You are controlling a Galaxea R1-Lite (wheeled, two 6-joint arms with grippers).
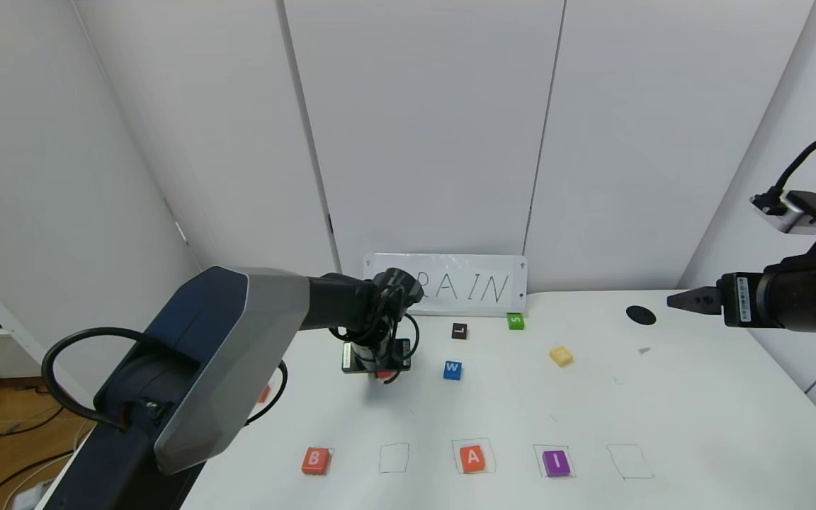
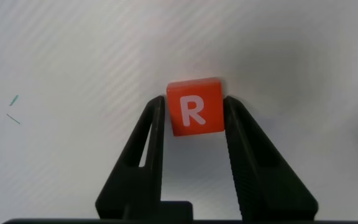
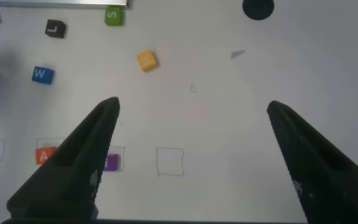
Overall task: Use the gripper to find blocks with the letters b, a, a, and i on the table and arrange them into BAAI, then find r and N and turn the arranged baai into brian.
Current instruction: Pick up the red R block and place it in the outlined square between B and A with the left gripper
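R block (image 2: 195,114) sits between left gripper (image 2: 194,115) jaws, bare table (image 2: 73,68) all around.

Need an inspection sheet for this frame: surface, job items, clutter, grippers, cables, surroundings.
Surface: white table with pen-drawn squares, black hole.
Job's things: orange-red B block, orange-red A block, purple I block in the front row; orange-red R block; yellow block loose.
Clutter: blue W block, dark L block, green S block.
Grippers: left gripper jaws flank the R block; right gripper open, hovering.
Cables: black loops on the left arm.
Surroundings: handwritten sign, white wall panels.
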